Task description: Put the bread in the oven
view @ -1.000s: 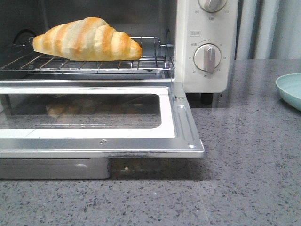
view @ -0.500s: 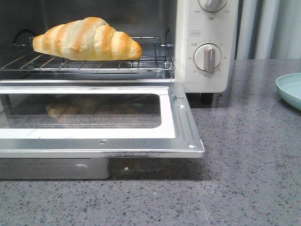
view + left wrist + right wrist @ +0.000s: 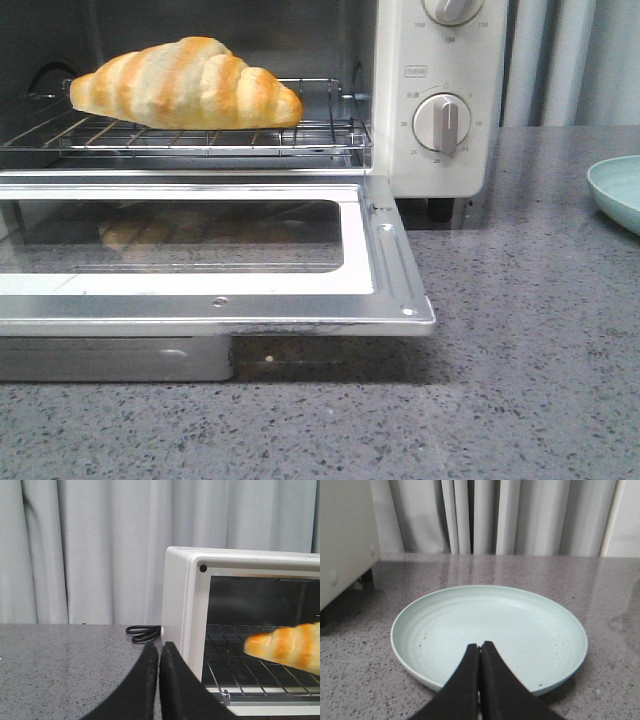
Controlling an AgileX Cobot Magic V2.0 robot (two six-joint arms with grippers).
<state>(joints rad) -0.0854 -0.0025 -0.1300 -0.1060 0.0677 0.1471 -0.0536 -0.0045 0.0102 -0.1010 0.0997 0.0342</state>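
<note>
The bread (image 3: 185,83), golden-orange with cream stripes, lies on the wire rack (image 3: 200,135) inside the cream-white oven (image 3: 440,150). The oven's glass door (image 3: 200,250) is folded down flat. The bread's end also shows in the left wrist view (image 3: 287,645), on the rack. My left gripper (image 3: 160,647) is shut and empty, just outside the oven's left front corner (image 3: 182,610). My right gripper (image 3: 480,647) is shut and empty, over the near rim of the empty pale green plate (image 3: 490,630). Neither gripper shows in the front view.
The pale green plate (image 3: 615,190) sits at the right edge of the grey counter. The oven's dials (image 3: 442,122) are on its right panel. A black cord (image 3: 142,631) lies behind the oven's left side. Grey curtains hang behind.
</note>
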